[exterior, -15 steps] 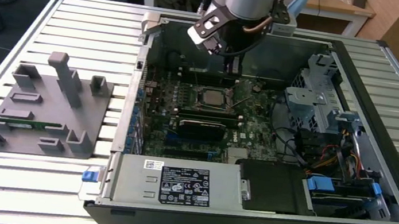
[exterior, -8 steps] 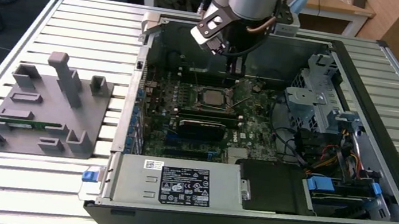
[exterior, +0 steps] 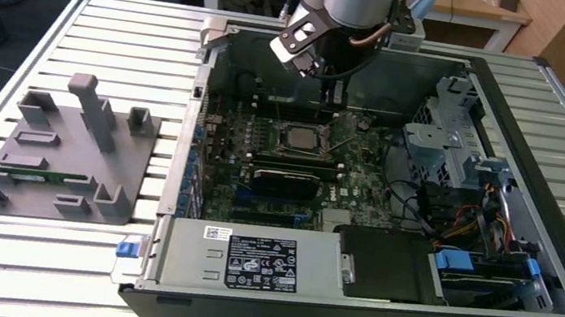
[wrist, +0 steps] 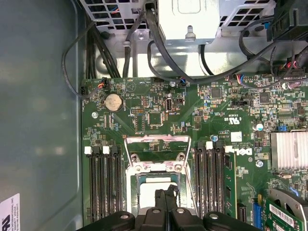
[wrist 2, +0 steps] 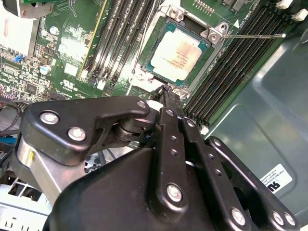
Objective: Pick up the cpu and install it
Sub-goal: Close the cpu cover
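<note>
The cpu [wrist 2: 179, 54], a square chip with a silver-grey top, lies flat in the motherboard socket inside the open computer case [exterior: 552, 104]. It also appears in the exterior view as the cpu [exterior: 298, 137] and partly behind the fingers in the first wrist view as the cpu [wrist: 147, 192]. My gripper [wrist 2: 167, 92] hangs just above the socket's edge, its black fingers pressed together with nothing between them. The exterior view has the gripper [exterior: 331, 99] a little behind the socket, and the first wrist view has the gripper [wrist: 166, 193] over the chip.
The socket's metal load plate [wrist: 156, 143] stands open and its thin lever [wrist 2: 250, 34] sticks out sideways. Memory slots [wrist 2: 118, 33] flank the socket. A grey plastic tray [exterior: 64, 154] with a green memory stick lies at the exterior view's left. Cables and a drive cage [exterior: 458, 157] fill the case's right.
</note>
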Tool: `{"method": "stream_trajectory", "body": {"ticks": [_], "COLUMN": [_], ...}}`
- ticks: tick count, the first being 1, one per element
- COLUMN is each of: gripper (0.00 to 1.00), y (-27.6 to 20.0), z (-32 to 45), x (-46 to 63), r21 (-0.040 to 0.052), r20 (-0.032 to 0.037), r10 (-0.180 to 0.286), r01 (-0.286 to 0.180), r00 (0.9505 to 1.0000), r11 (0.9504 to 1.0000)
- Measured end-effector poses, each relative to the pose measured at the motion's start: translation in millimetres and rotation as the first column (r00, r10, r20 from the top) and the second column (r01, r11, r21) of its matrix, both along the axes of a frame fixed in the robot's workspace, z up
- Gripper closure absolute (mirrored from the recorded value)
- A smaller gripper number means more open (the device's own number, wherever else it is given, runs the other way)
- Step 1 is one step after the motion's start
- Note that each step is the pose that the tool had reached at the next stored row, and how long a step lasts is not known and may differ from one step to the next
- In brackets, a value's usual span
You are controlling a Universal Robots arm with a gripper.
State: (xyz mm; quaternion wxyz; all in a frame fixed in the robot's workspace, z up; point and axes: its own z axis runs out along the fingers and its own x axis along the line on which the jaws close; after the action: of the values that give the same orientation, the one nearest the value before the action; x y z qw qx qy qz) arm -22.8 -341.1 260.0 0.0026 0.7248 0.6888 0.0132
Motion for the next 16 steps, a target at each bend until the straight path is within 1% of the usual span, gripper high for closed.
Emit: {"method": "stream_trajectory", "body": {"ticks": [16], "gripper": [0.89], "y": [0.0], "z": [0.1], "x": [0.4], "r21": [0.0000], "r20": [0.0000], "r10": [0.000], "r01": [0.000], "r00": [1.0000], "r11": [1.0000]}}
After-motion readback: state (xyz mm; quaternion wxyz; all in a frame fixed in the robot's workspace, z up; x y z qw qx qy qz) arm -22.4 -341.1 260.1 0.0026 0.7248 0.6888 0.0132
